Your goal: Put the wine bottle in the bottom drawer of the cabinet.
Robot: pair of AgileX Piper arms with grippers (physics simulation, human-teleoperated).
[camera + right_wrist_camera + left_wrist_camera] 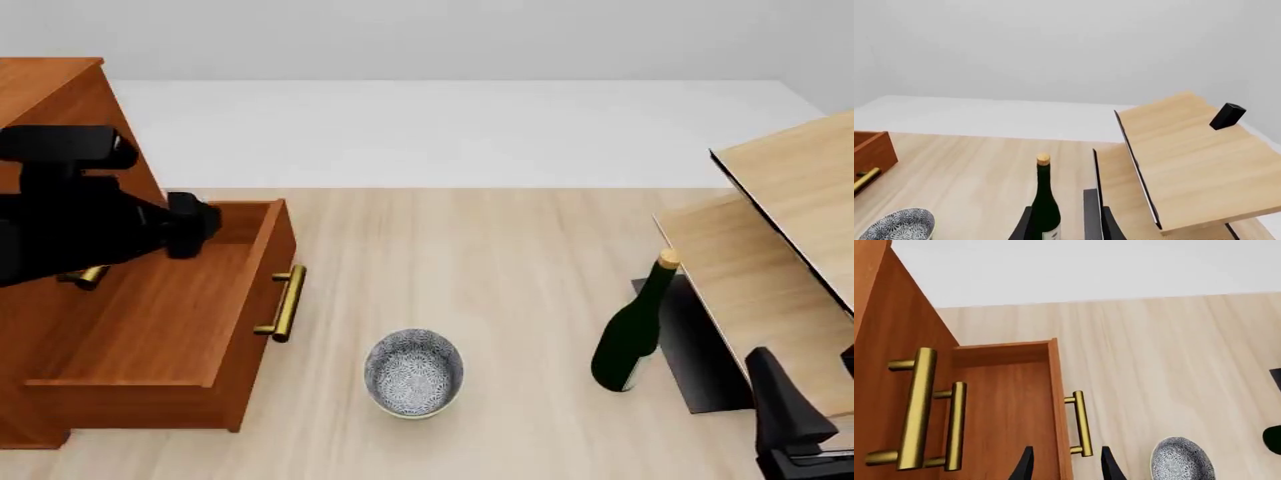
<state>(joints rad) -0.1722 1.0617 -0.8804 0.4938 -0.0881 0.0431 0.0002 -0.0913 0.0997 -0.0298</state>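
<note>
The wine bottle (633, 333) stands upright on the floor at the right, dark green with a tan cork. In the right wrist view the wine bottle (1045, 203) rises ahead of my open right gripper (1067, 229), still some way off. The cabinet (54, 100) stands at the left with its bottom drawer (160, 320) pulled out and nothing inside it. My left gripper (1067, 471) is open high above the drawer's front board and its brass handle (1079, 423), holding nothing.
A patterned grey-white bowl (414, 372) sits on the floor between the drawer and the bottle. Pale-wood furniture (787, 230) with a dark panel (694, 340) stands close behind the bottle at the right. Two upper drawer handles (917, 407) jut from the cabinet front.
</note>
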